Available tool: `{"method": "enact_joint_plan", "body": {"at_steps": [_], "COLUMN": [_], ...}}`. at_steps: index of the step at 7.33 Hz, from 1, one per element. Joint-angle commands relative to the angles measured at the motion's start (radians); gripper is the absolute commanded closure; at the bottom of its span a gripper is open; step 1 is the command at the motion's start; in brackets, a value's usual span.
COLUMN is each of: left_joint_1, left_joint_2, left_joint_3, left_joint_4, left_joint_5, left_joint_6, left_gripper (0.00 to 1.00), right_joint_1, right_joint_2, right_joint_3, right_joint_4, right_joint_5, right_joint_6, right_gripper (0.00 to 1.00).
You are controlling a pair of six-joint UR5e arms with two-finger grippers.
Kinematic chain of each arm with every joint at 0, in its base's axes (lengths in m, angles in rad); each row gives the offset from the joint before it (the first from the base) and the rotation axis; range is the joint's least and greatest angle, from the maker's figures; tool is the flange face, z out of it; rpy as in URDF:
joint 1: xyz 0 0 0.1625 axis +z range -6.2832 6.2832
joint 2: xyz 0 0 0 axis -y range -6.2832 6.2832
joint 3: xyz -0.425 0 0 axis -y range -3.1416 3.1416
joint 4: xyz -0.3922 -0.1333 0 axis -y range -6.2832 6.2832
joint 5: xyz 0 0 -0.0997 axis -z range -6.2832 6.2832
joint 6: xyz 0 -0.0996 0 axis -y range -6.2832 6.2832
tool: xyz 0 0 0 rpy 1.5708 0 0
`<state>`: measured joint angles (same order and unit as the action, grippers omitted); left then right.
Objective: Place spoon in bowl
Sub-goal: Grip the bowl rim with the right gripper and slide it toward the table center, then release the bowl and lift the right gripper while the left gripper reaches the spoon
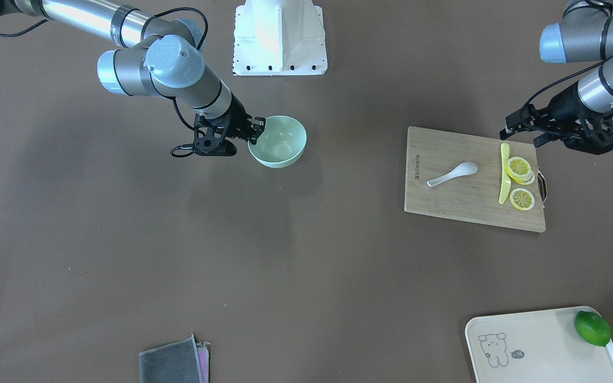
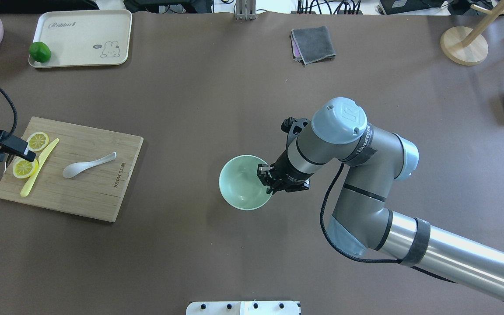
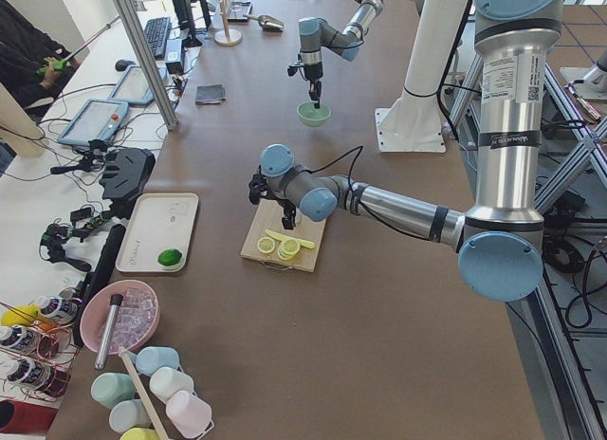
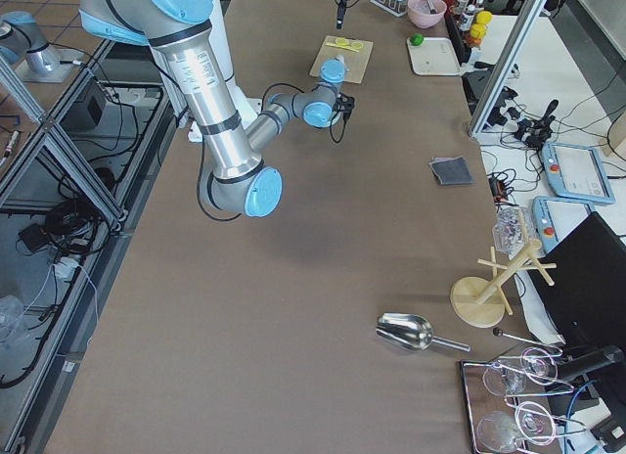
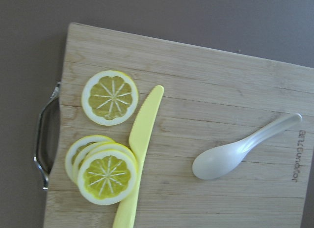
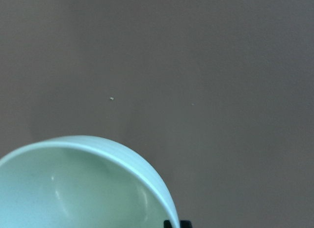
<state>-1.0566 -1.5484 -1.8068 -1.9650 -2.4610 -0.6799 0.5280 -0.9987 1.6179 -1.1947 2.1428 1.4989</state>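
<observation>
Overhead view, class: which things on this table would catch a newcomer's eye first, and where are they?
The right gripper, on its big silver arm, at the rim of the mint-green bowl mid-table draws the eye first. Next comes the wooden cutting board on the left, carrying the white spoon, a yellow knife and lemon slices. A bright green lime sits on the cream tray in the far left corner.
</observation>
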Motion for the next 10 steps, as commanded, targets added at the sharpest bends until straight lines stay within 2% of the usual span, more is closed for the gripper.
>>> {"method": "enact_joint_plan", "body": {"at_steps": [1, 2, 3, 5, 7, 8, 9, 10], "left_joint_1": [0.032, 0.049, 0.084, 0.214, 0.283, 0.288, 0.288, 0.284], "left_joint_2": [-0.016, -0.019, -0.047, -0.064, -0.064, -0.059, -0.059, -0.053], "left_joint_3": [-0.003, -0.003, -0.003, -0.04, -0.103, -0.118, -0.118, -0.106], "left_joint_4": [0.0, 0.0, 0.0, 0.0, 0.006, 0.008, 0.009, 0.009], "left_joint_5": [0.026, 0.027, 0.036, 0.181, 0.278, 0.278, 0.296, 0.356], "left_joint_6": [-0.009, -0.035, -0.068, -0.067, -0.066, -0.052, -0.031, 0.088], "left_gripper": [0.02, 0.02, 0.02, 0.02, 0.05, 0.18, 0.02, 0.02], "right_joint_1": [-0.006, -0.009, -0.009, 0.016, 0.075, 0.113, 0.127, 0.135], "right_joint_2": [0.04, 0.04, 0.04, 0.04, 0.034, 0.016, 0.005, -0.007], "right_joint_3": [-0.056, -0.059, -0.059, -0.053, -0.05, -0.05, -0.05, -0.047], "right_joint_4": [0.009, 0.009, 0.01, 0.009, 0.009, 0.007, 0.006, 0.001], "right_joint_5": [-0.011, -0.011, -0.011, 0.003, 0.079, 0.139, 0.156, 0.158], "right_joint_6": [0.012, 0.015, 0.033, 0.038, 0.026, 0.008, 0.0, -0.014], "right_gripper": [1.0, 0.82, 0.01, 0.0, 0.0, 0.0, 0.0, 0.0]}}
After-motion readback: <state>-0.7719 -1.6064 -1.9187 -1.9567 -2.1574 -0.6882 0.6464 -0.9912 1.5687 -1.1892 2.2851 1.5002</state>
